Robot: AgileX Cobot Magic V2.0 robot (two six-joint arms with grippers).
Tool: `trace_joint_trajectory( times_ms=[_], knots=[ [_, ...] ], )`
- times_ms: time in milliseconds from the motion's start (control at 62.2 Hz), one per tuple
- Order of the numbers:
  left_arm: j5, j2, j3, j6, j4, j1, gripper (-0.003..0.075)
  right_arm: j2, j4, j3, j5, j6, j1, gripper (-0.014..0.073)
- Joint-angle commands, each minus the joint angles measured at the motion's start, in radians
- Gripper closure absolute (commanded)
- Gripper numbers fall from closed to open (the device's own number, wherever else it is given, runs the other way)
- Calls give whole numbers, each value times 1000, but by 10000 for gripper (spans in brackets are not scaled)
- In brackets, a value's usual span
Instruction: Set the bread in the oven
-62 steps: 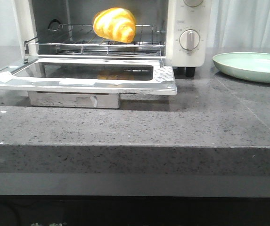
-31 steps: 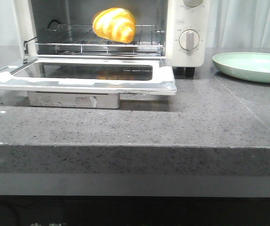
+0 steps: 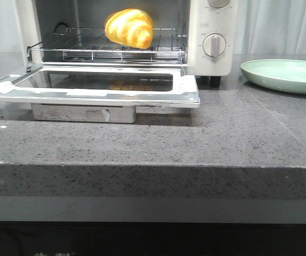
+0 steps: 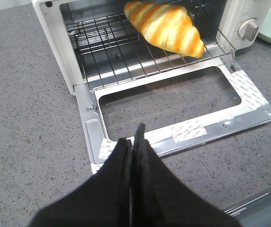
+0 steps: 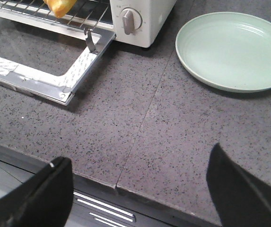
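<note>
The bread, a glossy golden-orange croissant with pale stripes, lies on the wire rack inside the white oven. The oven's glass drop door hangs open and flat. The bread also shows in the left wrist view and partly in the right wrist view. My left gripper is shut and empty, just in front of the door's front edge. My right gripper is open and empty over the counter's front edge. Neither gripper shows in the front view.
A pale green round plate sits on the grey speckled counter to the right of the oven; it also shows in the right wrist view. The oven's knob faces forward. The open door juts out over the counter.
</note>
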State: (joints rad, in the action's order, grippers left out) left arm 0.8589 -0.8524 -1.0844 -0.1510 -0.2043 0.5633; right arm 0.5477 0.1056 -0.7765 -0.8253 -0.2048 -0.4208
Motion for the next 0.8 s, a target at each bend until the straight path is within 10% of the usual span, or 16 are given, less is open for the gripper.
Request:
trace_joint_trajectory(
  times_ms=[0,241,562,788],
  knots=[
    [-61,5,-27,-11,-9,-2,738,2,7,-23,59,11,6,0],
    [-63,5,-27,-11,-9,-2,738,2,7,-23,59,11,6,84],
    [-63,5,-27,-11,-9,-2,738,2,7,-23,59,11,6,719],
    [-63,5,-27,-11,-9,-2,738,2,7,-23,59,11,6,713]
  ],
)
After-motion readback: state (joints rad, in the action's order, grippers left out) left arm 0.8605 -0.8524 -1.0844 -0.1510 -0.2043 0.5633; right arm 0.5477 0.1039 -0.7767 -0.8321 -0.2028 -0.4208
